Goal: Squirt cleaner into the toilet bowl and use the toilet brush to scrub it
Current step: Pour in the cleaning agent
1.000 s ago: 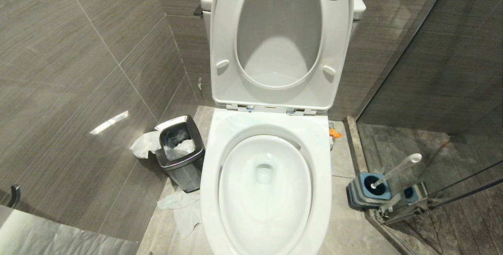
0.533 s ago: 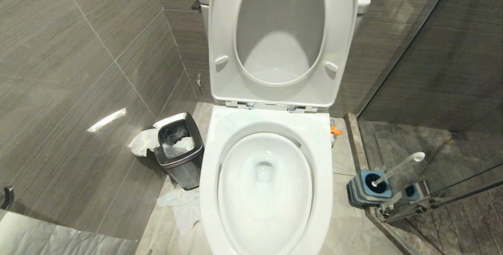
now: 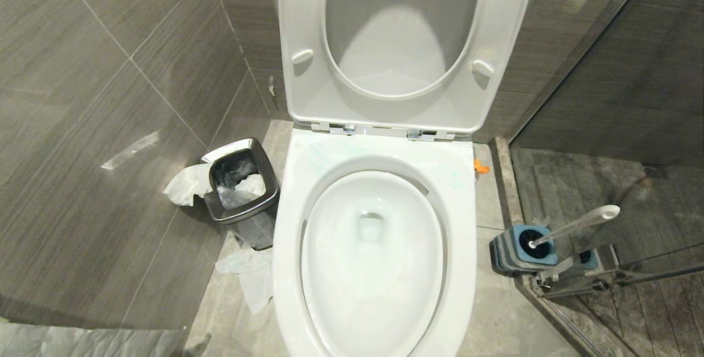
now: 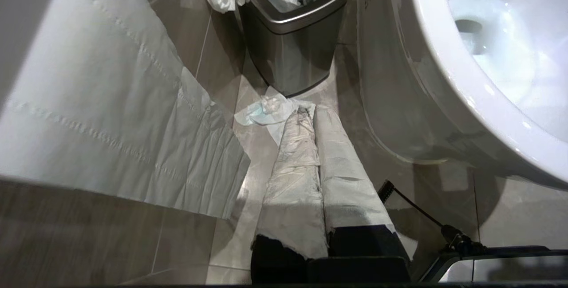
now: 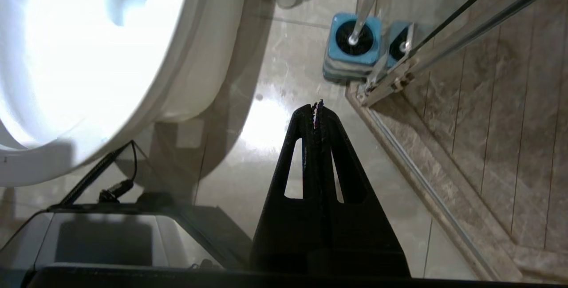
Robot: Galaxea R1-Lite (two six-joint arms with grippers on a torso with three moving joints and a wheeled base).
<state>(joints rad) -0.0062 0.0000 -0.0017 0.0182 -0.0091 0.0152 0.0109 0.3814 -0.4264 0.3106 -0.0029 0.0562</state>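
The toilet bowl point(image 3: 374, 269) fills the middle of the head view, white and glossy, with seat and lid raised. Faint pale turquoise cleaner point(image 3: 327, 152) streaks tint the back of its rim. The toilet brush point(image 3: 577, 222) stands tilted in its grey-and-blue holder point(image 3: 509, 252) on the floor to the bowl's right, its head hidden inside. My right gripper point(image 5: 317, 104) is shut and empty above the floor, short of the holder point(image 5: 350, 53) and beside the bowl point(image 5: 66, 57). My left gripper point(image 4: 309, 111), fingers wrapped in white paper, is shut over the floor left of the bowl point(image 4: 510, 70). Neither gripper shows in the head view.
A square steel waste bin point(image 3: 239, 192) with tissue hanging over it stands left of the toilet, with crumpled tissue point(image 3: 250, 277) on the floor before it. A glass partition point(image 3: 605, 280) closes the right side behind the holder. Tiled wall runs along the left.
The whole head view has shifted: the camera has tipped lower and closer, so toilet, bin and brush holder appear larger. None of the things themselves has moved.
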